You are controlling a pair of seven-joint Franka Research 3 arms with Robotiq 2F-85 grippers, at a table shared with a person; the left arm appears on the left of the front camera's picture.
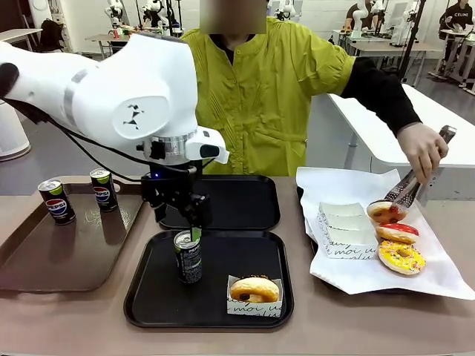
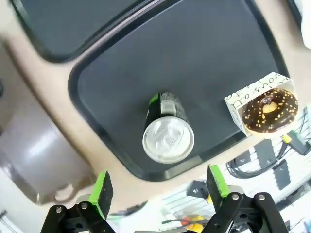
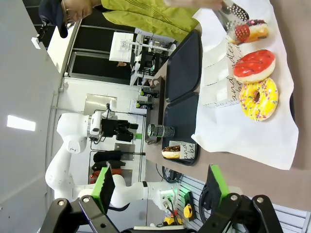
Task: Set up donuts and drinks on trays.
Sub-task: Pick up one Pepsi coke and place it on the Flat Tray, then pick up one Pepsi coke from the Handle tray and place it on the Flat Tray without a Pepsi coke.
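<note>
Black can [image 1: 188, 257] stands on near tray [image 1: 152, 293], left hand [image 1: 190, 222] released.
The hand hovers spread above it, beside the boxed donut [image 1: 254, 291]; the next move likely calls for lifting clear and fetching a Pepsi can [image 1: 56, 201].

The beige table [image 1: 59, 326] is being viewed by the front camera from the robot's side, facing the person in the yellow-green smock [image 1: 260, 96]. The nearer matte black rectangular tray [image 2: 194, 73] is being looked down on closely by the left wrist camera — its black can with green print [image 2: 167, 133] and boxed chocolate donut [image 2: 266, 109] are being shared with the front view. The same tray is being seen sideways, from afar, by the right wrist camera.
</note>
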